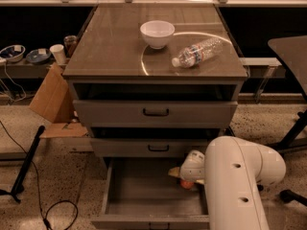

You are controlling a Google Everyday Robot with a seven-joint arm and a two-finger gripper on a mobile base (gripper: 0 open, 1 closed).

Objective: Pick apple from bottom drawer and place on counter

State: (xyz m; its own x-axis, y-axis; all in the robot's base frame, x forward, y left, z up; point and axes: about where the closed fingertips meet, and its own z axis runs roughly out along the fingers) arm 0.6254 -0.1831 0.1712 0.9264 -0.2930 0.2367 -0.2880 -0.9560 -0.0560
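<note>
The bottom drawer (141, 188) of the grey cabinet is pulled open, with a plain grey interior. The apple (187, 184), small and orange-red, lies at the drawer's right side, mostly covered by my arm. My gripper (178, 173) hangs inside the drawer directly over the apple, at the end of the large white arm (235, 186) that enters from the lower right. The counter (110, 47) is the glossy grey-brown top of the cabinet, with a light circular arc mark.
A white bowl (157, 33) and a lying plastic water bottle (197, 51) are on the counter. Two shallower drawers (155, 112) above sit slightly open. A cardboard piece (50, 97) leans at the left. Cables (53, 210) cross the floor. A dark table (290, 47) stands right.
</note>
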